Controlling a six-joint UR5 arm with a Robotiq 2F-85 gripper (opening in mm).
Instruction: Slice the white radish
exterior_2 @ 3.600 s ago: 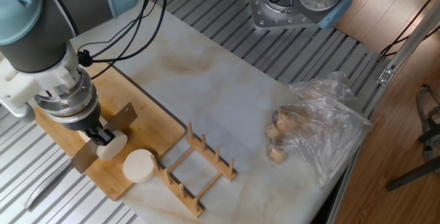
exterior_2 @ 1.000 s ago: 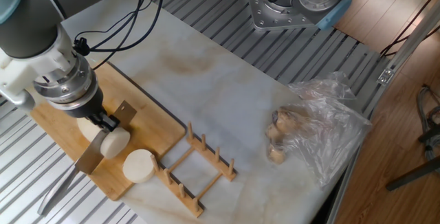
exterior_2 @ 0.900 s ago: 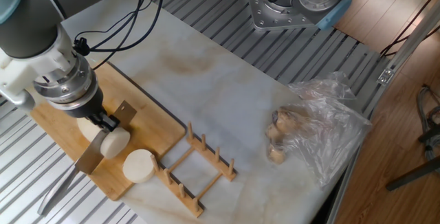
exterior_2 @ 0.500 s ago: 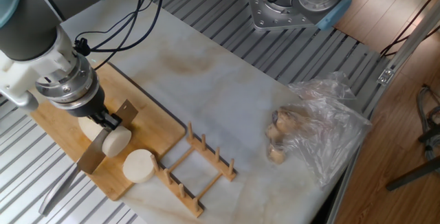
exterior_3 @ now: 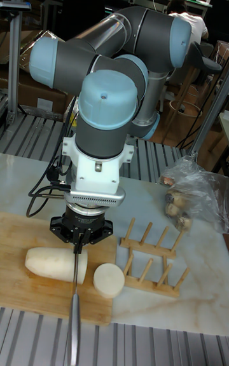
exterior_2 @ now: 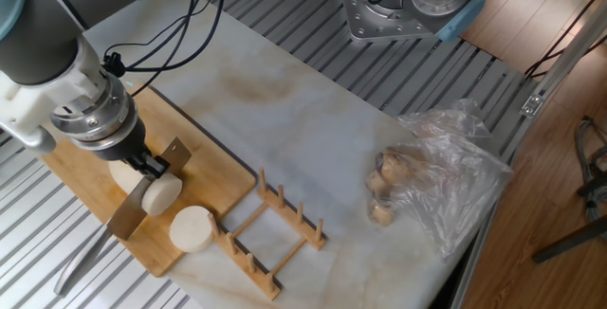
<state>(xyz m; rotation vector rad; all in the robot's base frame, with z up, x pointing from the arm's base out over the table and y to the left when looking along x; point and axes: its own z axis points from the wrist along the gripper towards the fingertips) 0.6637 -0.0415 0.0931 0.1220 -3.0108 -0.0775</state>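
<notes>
The white radish (exterior_3: 56,263) is lying on its side on the wooden cutting board (exterior_2: 213,165), with one cut-off chunk (exterior_3: 109,279) sitting just beside its cut end. The knife blade (exterior_2: 147,190) is sunk edge-down into the radish, a slice's width in from that end. For a clean slice, the blade should stay square to the radish's length and press straight down to the board. The arm is reaching down from above, wrist vertical, and the gripper (exterior_2: 150,166) is clenching the knife at the blade's upper edge.
</notes>
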